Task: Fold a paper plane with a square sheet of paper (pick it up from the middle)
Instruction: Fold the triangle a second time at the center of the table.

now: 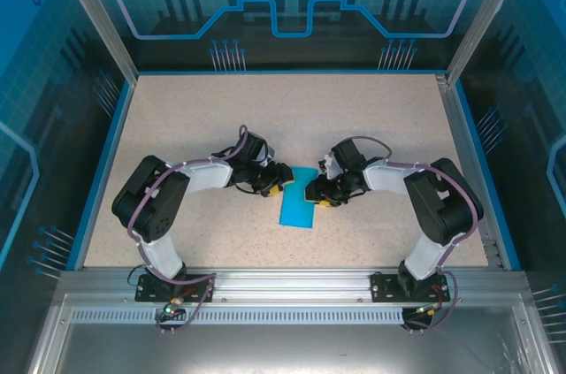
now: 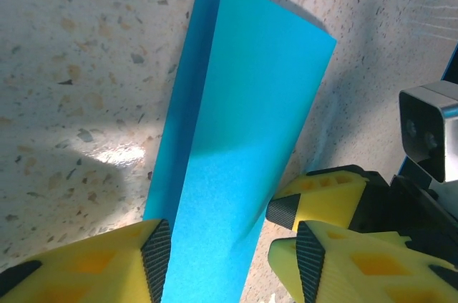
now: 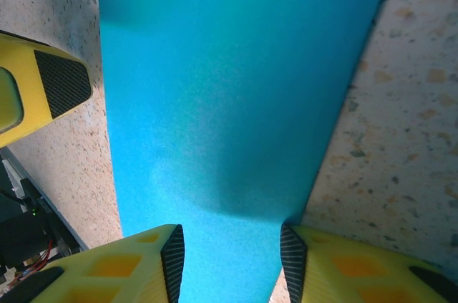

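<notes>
Entry, the task's piece: we list one sheet of paper (image 1: 298, 199), bright cyan-blue, lying on the speckled beige table (image 1: 177, 126) just below the centre of the top view. It is folded to a narrow strip that runs up and down the frame with a slight lean. In the left wrist view the sheet of paper (image 2: 243, 117) reaches from the top centre to the bottom edge, with a darker band along its left side and a shadow beside its right edge. Left gripper (image 1: 279, 181): at the strip's upper left edge in the top view. In the left wrist view the left gripper (image 2: 232, 263) has its yellow fingers apart at the bottom of the frame. One pad (image 2: 156, 253) meets the paper's left edge; the other stands clear of it, with table showing between, so nothing is pinched. Right gripper (image 1: 319, 190): at the strip's upper right edge in the top view. In the right wrist view the right gripper (image 3: 229, 260) has its fingers apart at the bottom of the frame, the sheet of paper (image 3: 236, 88) passing between and under the tips; whether they press on it we cannot tell. A grey camera housing (image 2: 429, 131) sits at the right edge of the left wrist view.
</notes>
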{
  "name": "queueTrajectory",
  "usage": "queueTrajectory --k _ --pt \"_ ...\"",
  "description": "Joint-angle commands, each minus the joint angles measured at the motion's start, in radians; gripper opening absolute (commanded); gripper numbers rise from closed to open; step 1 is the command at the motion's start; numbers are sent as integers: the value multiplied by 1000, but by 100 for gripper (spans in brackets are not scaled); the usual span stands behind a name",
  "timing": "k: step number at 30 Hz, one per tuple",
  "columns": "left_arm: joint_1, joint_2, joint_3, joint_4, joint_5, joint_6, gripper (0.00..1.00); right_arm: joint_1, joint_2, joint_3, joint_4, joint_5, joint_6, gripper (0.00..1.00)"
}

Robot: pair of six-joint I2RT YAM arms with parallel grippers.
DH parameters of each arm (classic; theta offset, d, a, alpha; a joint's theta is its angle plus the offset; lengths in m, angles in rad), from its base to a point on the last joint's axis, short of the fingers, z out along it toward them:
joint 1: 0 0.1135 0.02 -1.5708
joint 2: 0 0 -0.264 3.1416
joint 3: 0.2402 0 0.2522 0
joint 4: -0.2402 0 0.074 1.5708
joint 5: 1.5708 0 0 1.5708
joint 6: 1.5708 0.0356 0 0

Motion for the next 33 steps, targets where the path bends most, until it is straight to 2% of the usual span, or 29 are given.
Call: queueTrajectory --k 1,12,22,33 --pt "-7 25 28 -44 11 22 54 -5 38 -16 -16 28 -19 44" --pt "-29 74 58 -68 22 30 54 -7 44 -18 -19 27 -22 43" --pt "-38 63 68 -57 36 29 51 -15 40 -19 -15 17 -18 43" --pt "-30 46 75 -30 58 24 31 -24 2 -20 13 -5 0 44"
